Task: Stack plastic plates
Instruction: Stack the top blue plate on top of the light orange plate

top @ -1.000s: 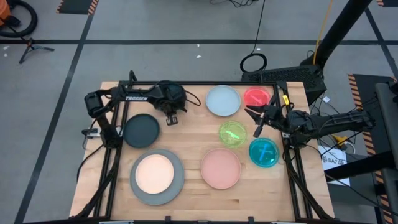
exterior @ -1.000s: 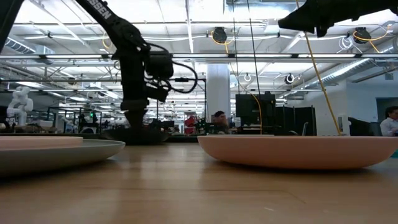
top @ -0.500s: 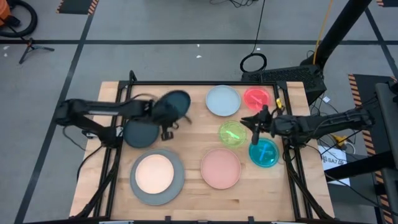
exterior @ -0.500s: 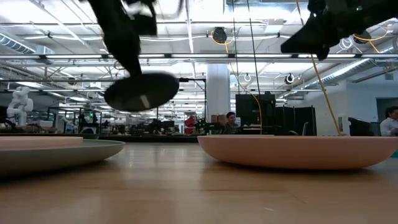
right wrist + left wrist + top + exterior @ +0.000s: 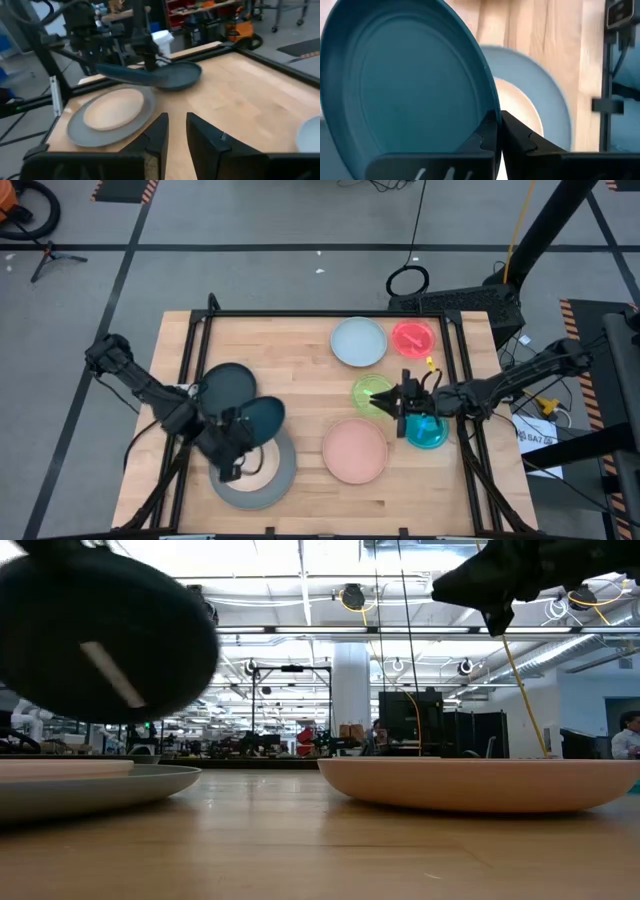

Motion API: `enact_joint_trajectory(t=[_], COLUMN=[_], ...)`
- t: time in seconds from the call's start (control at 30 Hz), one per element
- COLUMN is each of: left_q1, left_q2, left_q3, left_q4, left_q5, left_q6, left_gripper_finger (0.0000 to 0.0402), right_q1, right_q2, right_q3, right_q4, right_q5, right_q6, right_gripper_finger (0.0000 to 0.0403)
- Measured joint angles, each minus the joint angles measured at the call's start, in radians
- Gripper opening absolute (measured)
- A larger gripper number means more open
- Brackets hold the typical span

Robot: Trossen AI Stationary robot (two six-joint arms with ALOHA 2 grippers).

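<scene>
Left gripper (image 5: 240, 448) is gripping teal plate (image 5: 256, 420) by its rim, fingers clamped, holding it aloft over cream plate (image 5: 262, 467) on grey plate (image 5: 283, 476). Right gripper (image 5: 397, 402), fingers slightly apart, is hovering near green plate (image 5: 371, 390).

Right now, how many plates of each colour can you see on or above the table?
Large grey plastic plate: 1
Cream plastic plate: 1
Charcoal plastic plate: 1
Dark teal plastic plate, held by the left gripper: 1
Light blue plastic plate: 1
Salmon pink plastic plate: 1
Small red plastic plate: 1
Small green plastic plate: 1
Small teal plastic plate: 1
Total: 9
</scene>
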Motion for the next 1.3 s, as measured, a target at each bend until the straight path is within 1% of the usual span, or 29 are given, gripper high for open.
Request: enact_joint_trajectory(t=[0.13,0.2,0.27,0.4,0.53,0.67,0.8,1.17,1.3], left_q1=[-0.083,-0.113,-0.141,-0.19,-0.211,-0.224,-0.237,-0.241,-0.239], left_q2=[0.01,0.011,0.026,0.068,0.108,0.145,0.163,0.164,0.164], left_q3=[0.0,0.0,0.001,0.0,0.0,0.0,0.0,0.0,0.0], left_q4=[-0.012,0.005,0.012,0.019,0.047,0.054,0.063,0.085,0.085], left_q5=[-0.017,-0.043,-0.046,-0.051,-0.052,-0.056,-0.058,-0.06,-0.09], left_q6=[-0.11,-0.162,-0.207,-0.252,-0.268,-0.293,-0.307,-0.325,-0.323], left_gripper_finger=[0.0008,0.0008,0.0008,0.0008,0.001,0.0029,0.0036,0.0041,0.0041], right_q1=[0.031,0.042,0.054,0.076,0.089,0.097,0.097,0.092,0.092], right_q2=[0.065,0.096,0.121,0.164,0.179,0.18,0.18,0.177,0.154], right_q3=[0.0,0.0,0.0,0.0,0.0,0.0,0.0,0.0,0.0], right_q4=[0.065,0.107,0.145,0.21,0.259,0.286,0.29,0.32,0.319], right_q5=[0.002,0.002,0.002,0.004,0.005,0.005,0.005,0.005,0.005], right_q6=[0.029,0.039,0.043,0.043,0.036,0.016,0.009,-0.046,-0.077], right_gripper_finger=[0.0061,0.0061,0.0061,0.0061,0.0061,0.0061,0.0061,0.0061,0.0061])
